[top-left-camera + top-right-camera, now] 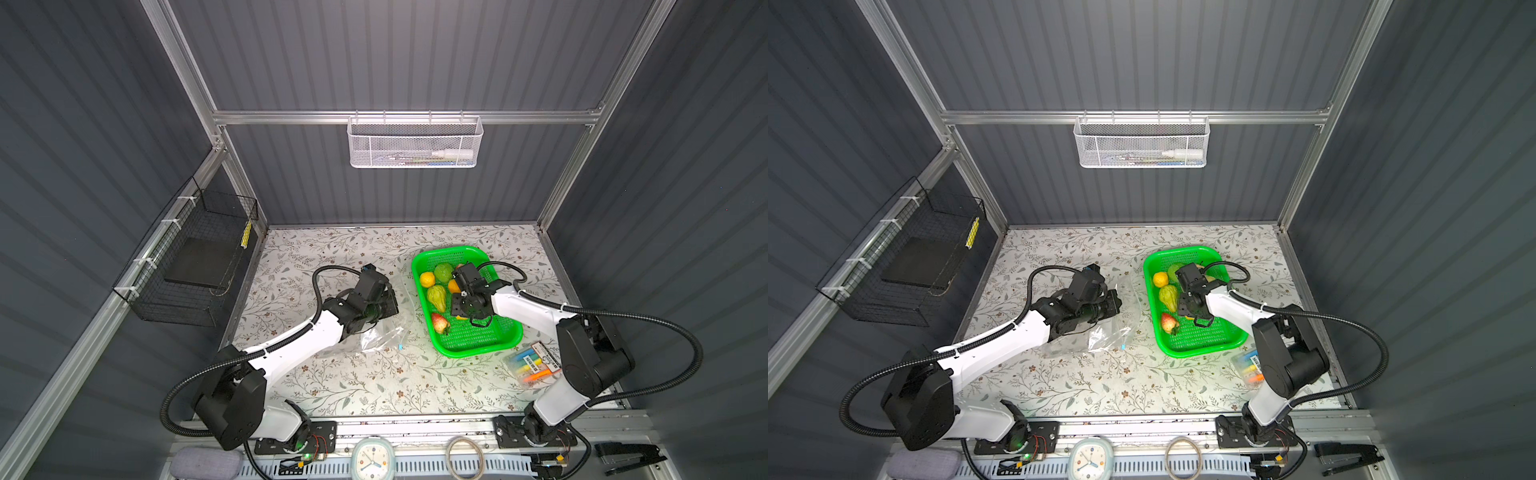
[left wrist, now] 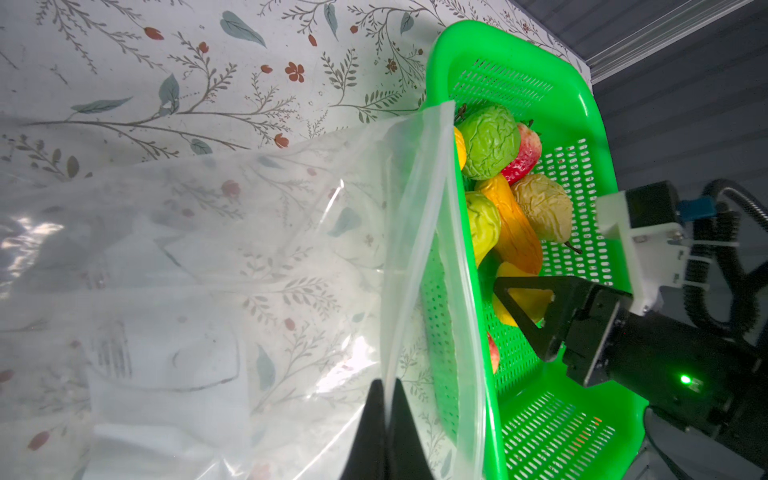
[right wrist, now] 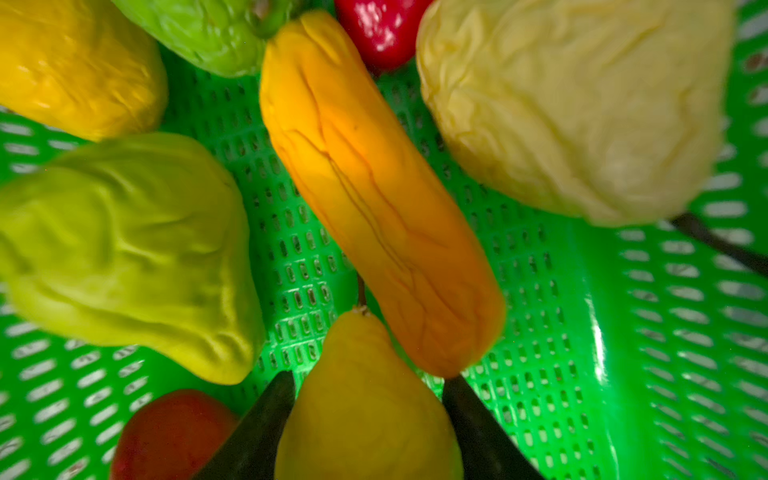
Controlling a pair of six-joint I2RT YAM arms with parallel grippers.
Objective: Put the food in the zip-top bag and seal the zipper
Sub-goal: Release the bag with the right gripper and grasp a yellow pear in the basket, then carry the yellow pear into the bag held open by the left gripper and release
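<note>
The clear zip-top bag (image 1: pixel 382 332) (image 2: pixel 249 249) lies left of the green basket (image 1: pixel 473 351), its blue slider (image 1: pixel 400 346) near the front. My left gripper (image 2: pixel 386 399) is shut on the bag's mouth edge, lifting it beside the zipper strip (image 2: pixel 453 249). The food sits in the basket: lemon (image 1: pixel 427 279), lime (image 1: pixel 444 272), gourd (image 3: pixel 124 249), carrot (image 3: pixel 374 199), tan ball (image 3: pixel 569 104), red fruit (image 1: pixel 439 322). Reaching into the basket, my right gripper (image 3: pixel 368 376) has a finger pressed on each side of a yellow pear (image 3: pixel 365 415).
A packet of coloured markers (image 1: pixel 532 365) lies by the right arm's base. A black wire basket (image 1: pixel 187 257) hangs on the left wall and a white mesh one (image 1: pixel 415 141) on the back. A clock (image 1: pixel 371 459) and stapler (image 1: pixel 627 455) sit at the front rail.
</note>
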